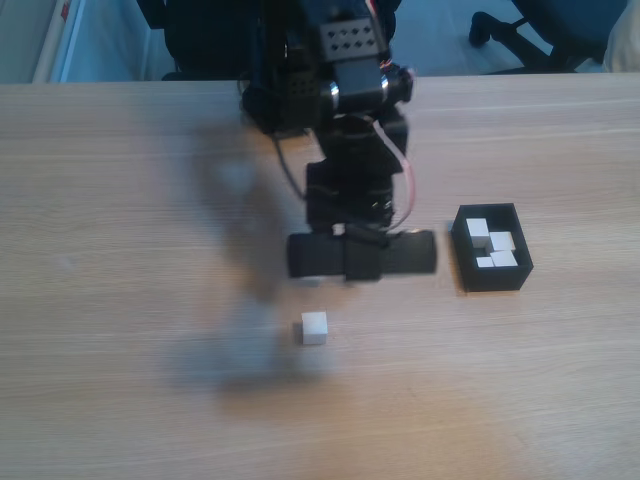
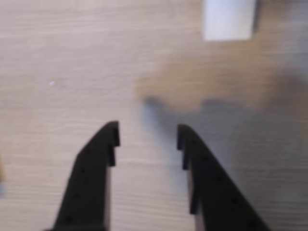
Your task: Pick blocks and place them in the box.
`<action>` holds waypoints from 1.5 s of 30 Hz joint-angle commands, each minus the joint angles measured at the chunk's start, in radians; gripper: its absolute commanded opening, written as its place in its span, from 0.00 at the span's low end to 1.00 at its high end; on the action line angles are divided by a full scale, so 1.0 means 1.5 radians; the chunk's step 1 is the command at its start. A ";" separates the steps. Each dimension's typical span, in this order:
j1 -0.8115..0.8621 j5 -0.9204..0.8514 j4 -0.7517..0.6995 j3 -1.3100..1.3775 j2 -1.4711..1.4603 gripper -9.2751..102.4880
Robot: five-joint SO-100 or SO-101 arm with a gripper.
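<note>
A pale wooden table seen from a fixed camera, with a black robot arm reaching down over its middle. One small plain white cube sits alone on the bare wood, just in front of the arm's wrist and well apart from everything else. To the right in this view stands a small black open-topped rectangular box with thin walls; four more white cubes lie inside it, bunched toward its far and right side.

In the wrist view, the black two-finger gripper hangs above the table with its fingers spread and nothing between them. The loose cube appears at the top edge of this view, ahead of the fingertips and off to the right, not yet lined up with the gap.

The cube looks light, rigid and smooth-sided, probably plastic or painted wood, so it should neither bend nor crush. Its flat parallel faces seem the natural place to grip: one finger on each of two opposite sides, low and centred. A skewed or corner grip would likely let it twist or squirt out.
</note>
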State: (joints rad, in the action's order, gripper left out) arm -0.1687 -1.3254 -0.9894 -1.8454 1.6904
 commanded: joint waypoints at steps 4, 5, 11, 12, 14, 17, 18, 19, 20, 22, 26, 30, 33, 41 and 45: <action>0.049 -0.074 0.047 0.015 -0.021 0.21; 0.056 -0.084 0.055 0.015 -0.026 0.21; 0.086 -0.134 0.132 0.007 -0.048 0.21; 0.089 -0.140 0.142 0.007 -0.052 0.21; 0.093 -0.145 0.159 0.010 -0.061 0.21; 0.094 -0.147 0.171 0.011 -0.072 0.21; 0.094 -0.146 0.178 0.010 -0.075 0.21; 0.094 -0.143 0.185 0.008 -0.079 0.21; 0.094 -0.141 0.191 0.007 -0.083 0.21; 0.094 -0.136 0.202 0.007 -0.090 0.21; 0.095 -0.135 0.219 0.007 -0.104 0.21; 0.095 -0.135 0.236 0.009 -0.119 0.21; 0.094 -0.133 0.245 0.013 -0.129 0.21; 0.094 -0.129 0.269 0.017 -0.154 0.17; 0.094 -0.125 0.270 0.025 -0.163 0.11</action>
State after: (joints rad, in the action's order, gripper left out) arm -0.0276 -1.5202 -0.5998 -1.8438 1.4435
